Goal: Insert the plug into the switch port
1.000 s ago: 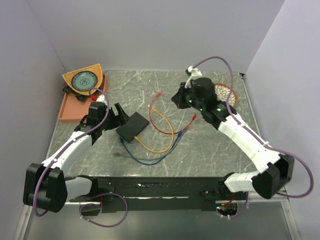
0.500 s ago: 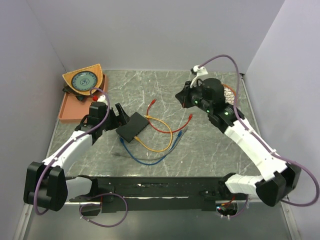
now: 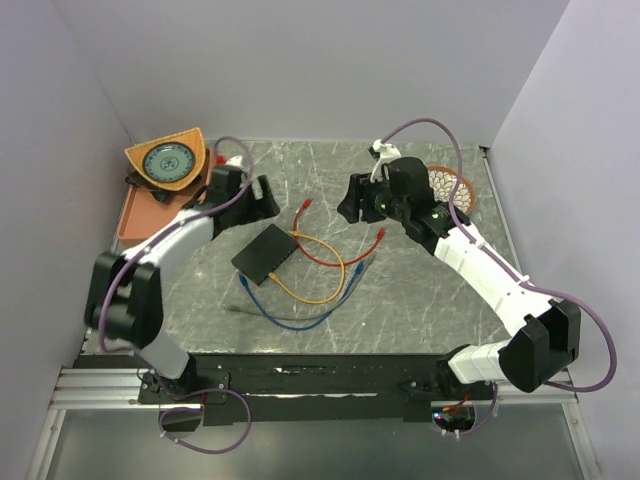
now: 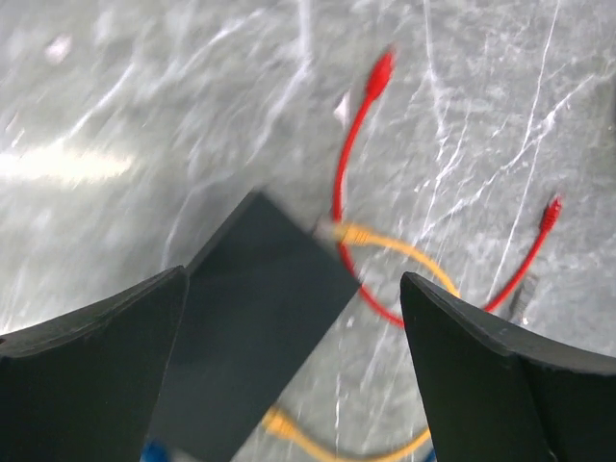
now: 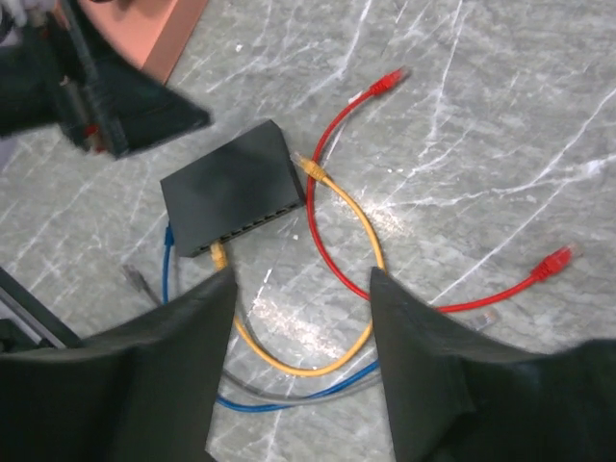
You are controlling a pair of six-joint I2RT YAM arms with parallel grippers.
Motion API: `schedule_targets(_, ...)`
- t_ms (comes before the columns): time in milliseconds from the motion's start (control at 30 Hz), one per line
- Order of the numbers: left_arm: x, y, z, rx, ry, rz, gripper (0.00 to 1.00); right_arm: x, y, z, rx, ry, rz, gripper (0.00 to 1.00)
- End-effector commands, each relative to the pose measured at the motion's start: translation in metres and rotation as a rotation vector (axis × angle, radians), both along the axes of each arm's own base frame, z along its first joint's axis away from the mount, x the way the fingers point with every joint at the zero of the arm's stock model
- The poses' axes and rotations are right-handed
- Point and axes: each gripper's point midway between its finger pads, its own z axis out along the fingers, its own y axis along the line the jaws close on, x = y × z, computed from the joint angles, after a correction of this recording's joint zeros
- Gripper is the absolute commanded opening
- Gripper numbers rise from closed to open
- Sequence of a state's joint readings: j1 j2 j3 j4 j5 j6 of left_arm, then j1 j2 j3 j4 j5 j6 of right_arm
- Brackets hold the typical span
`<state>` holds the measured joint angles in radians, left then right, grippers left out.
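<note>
Two grippers hang empty over the table's (image 3: 420, 290) far half, my left gripper (image 4: 294, 289) spread wide, my right gripper (image 5: 300, 279) half parted; the black box (image 3: 265, 252) mid-table turns its port row (image 5: 252, 228) toward my right arm, with the yellow plug (image 5: 306, 165) loose at its right corner.

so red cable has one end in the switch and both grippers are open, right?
Not quite. The red cable is not in the switch: both its ends lie free on the table, as the right wrist view shows. The left gripper and right gripper are open.
</note>
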<state>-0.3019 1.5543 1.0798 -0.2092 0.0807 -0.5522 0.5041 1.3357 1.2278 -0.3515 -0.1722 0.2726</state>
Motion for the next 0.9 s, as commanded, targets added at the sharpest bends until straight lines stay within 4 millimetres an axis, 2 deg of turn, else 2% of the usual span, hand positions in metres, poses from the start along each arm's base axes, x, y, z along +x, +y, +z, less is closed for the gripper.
schedule_targets(0, 0.032, -0.030, 0.006, 0.111, -0.038, -0.072, 0.99, 0.002, -0.008, -0.006, 0.022, 0.023, -0.007, 0.70)
schedule_targets(33, 0.034, -0.040, 0.004, 0.117, -0.030, -0.092, 0.99, 0.002, -0.010, -0.010, 0.021, 0.038, -0.008, 0.72)
schedule_targets(67, 0.044, -0.046, -0.003, 0.129, -0.019, -0.104, 0.97, 0.004, -0.014, -0.014, 0.021, 0.050, -0.019, 0.73)
schedule_targets(200, 0.061, -0.056, -0.025, 0.181, 0.014, -0.111, 0.93, 0.004, -0.020, -0.023, 0.026, 0.090, -0.021, 0.75)
schedule_targets(233, 0.064, -0.059, -0.036, 0.188, 0.032, -0.122, 0.92, 0.005, -0.022, -0.026, 0.025, 0.098, -0.025, 0.75)
schedule_targets(300, 0.072, -0.067, -0.039, 0.185, 0.017, -0.145, 0.88, 0.006, -0.027, -0.031, 0.021, 0.111, -0.036, 0.76)
schedule_targets(333, 0.073, -0.070, -0.051, 0.194, 0.031, -0.154, 0.86, 0.006, -0.029, -0.033, 0.018, 0.120, -0.041, 0.76)
schedule_targets(400, 0.080, -0.076, -0.054, 0.200, 0.022, -0.170, 0.80, 0.005, -0.033, -0.037, 0.015, 0.133, -0.050, 0.76)
schedule_targets(433, 0.079, -0.077, -0.069, 0.217, 0.053, -0.178, 0.77, 0.004, -0.035, -0.040, 0.013, 0.141, -0.053, 0.76)
schedule_targets(467, 0.085, -0.080, -0.067, 0.226, 0.040, -0.183, 0.73, 0.004, -0.036, -0.043, 0.012, 0.147, -0.057, 0.76)
schedule_targets(533, 0.085, -0.085, -0.080, 0.249, 0.058, -0.195, 0.67, 0.003, -0.040, -0.047, 0.011, 0.158, -0.065, 0.76)
schedule_targets(700, 0.088, -0.091, -0.094, 0.298, 0.050, -0.213, 0.56, 0.004, -0.046, -0.053, 0.012, 0.180, -0.083, 0.76)
schedule_targets(800, 0.085, -0.091, -0.108, 0.333, 0.069, -0.222, 0.45, 0.004, -0.050, -0.055, 0.010, 0.185, -0.096, 0.77)
schedule_targets(867, 0.082, -0.094, -0.117, 0.350, 0.080, -0.238, 0.32, 0.005, -0.053, -0.056, 0.009, 0.187, -0.101, 0.77)
